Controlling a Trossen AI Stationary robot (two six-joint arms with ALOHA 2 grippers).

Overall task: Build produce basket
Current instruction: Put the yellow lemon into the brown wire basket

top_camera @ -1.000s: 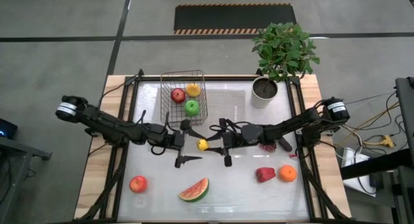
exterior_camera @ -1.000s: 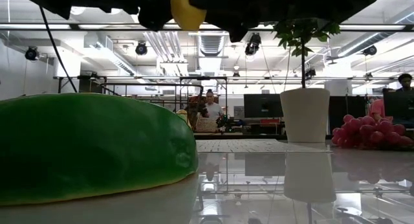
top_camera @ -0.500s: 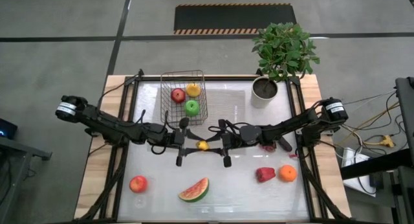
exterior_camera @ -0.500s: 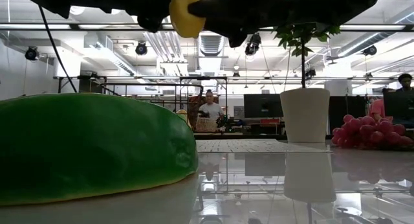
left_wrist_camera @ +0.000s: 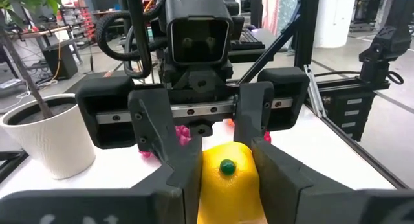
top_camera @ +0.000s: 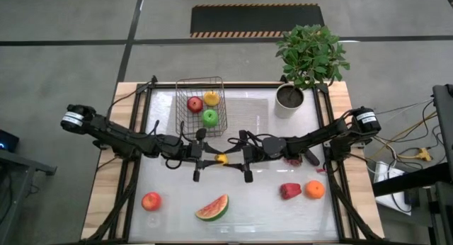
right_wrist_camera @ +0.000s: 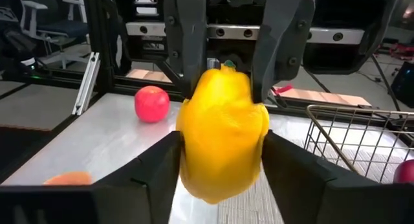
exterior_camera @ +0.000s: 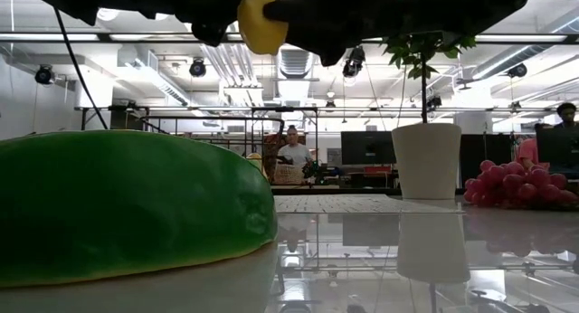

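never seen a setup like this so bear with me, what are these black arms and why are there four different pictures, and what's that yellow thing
They are two robot arms at a table, each ending in a two-finger gripper. One picture looks straight down, one sits at table height, and one camera rides on each wrist. The left gripper and right gripper meet mid-table around a yellow bell pepper, fingers of both beside it, like a handover. The wire basket already holds a red apple, a lemon and a green apple. On the table lie another red apple, a watermelon slice, a red pepper, an orange, grapes and a potted plant.

Open tabletop (top_camera: 269, 202) between scattered produce
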